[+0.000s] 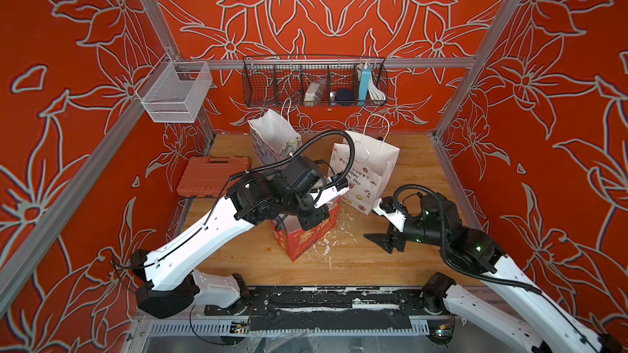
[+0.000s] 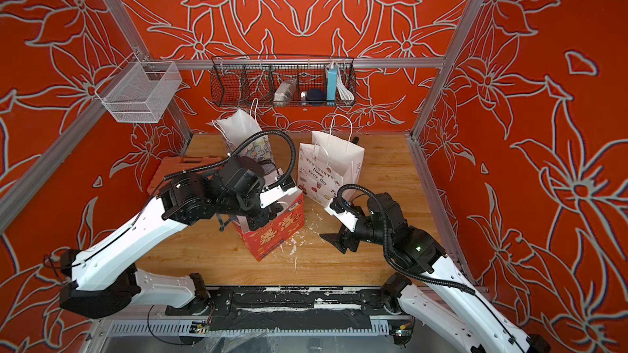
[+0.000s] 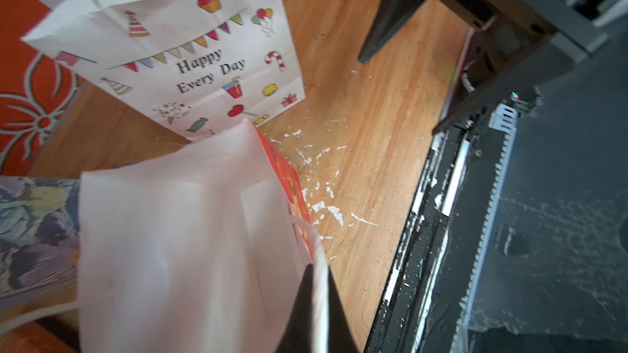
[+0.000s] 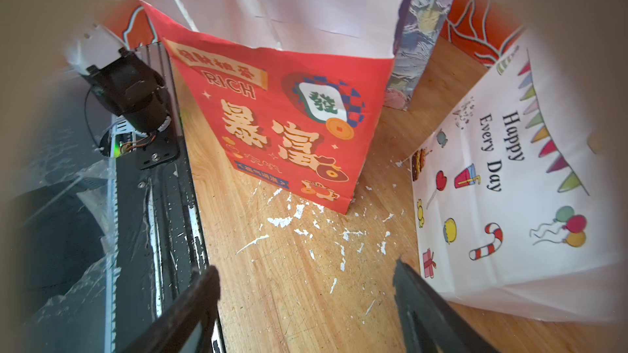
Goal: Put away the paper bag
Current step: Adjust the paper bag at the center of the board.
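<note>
A red paper bag [image 1: 306, 239] with gold Chinese characters stands open on the wooden table, shown in both top views [image 2: 275, 236] and in the right wrist view [image 4: 282, 123]. My left gripper [image 3: 317, 266] is shut on its white cord handle, reaching down from above [image 1: 311, 220]. To the right of the bag, my right gripper [image 4: 306, 266] hangs open and empty well above the table [image 1: 382, 241]. A white "Happy Every Day" bag [image 1: 365, 178] leans behind it, and a floral bag [image 1: 275, 140] stands farther back.
A black wire basket [image 1: 314, 79] holding small items hangs on the back wall. A white mesh basket [image 1: 173, 93] hangs on the left rail. An orange tool case [image 1: 212, 176] lies at the table's left edge. White flecks [image 1: 339, 232] dot the wood.
</note>
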Robot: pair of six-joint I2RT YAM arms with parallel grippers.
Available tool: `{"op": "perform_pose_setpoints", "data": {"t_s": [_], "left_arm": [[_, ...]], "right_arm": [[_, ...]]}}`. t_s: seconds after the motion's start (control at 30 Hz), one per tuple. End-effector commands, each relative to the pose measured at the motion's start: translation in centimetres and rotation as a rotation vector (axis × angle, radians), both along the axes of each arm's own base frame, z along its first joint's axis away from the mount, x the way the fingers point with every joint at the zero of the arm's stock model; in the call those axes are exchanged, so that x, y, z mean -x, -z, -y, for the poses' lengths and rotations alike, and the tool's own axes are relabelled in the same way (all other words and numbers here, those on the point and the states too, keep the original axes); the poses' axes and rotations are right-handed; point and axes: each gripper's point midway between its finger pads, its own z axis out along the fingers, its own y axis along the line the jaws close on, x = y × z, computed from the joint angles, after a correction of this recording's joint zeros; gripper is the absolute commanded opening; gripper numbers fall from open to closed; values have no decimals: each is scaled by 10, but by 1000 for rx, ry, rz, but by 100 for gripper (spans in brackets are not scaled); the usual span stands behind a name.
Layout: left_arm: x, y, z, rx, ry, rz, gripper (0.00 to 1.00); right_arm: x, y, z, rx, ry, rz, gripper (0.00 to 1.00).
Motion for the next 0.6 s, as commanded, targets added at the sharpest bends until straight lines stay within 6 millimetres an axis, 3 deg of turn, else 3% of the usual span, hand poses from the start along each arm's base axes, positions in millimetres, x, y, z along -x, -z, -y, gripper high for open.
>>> {"op": "perform_pose_setpoints", "data": {"t_s": [0.0,0.2,0.4,0.5,0.57], "left_arm": [[25,-13,5,89,200,53,0],[33,-20,6,162,293,20,0],[11,-9,4,127,215,45,0],[9,-7,2,140,182,57,27],[7,-12,-1,168,142,74,63]], "right_arm": [[21,8,3,59,-141,81,85],[8,29,-5,49,-110,51,85],[5,37,-15,-20,-101,4,84],[8,37,-17,-47,-104,-10,84],[9,38,-17,-58,-104,-24,84]]}}
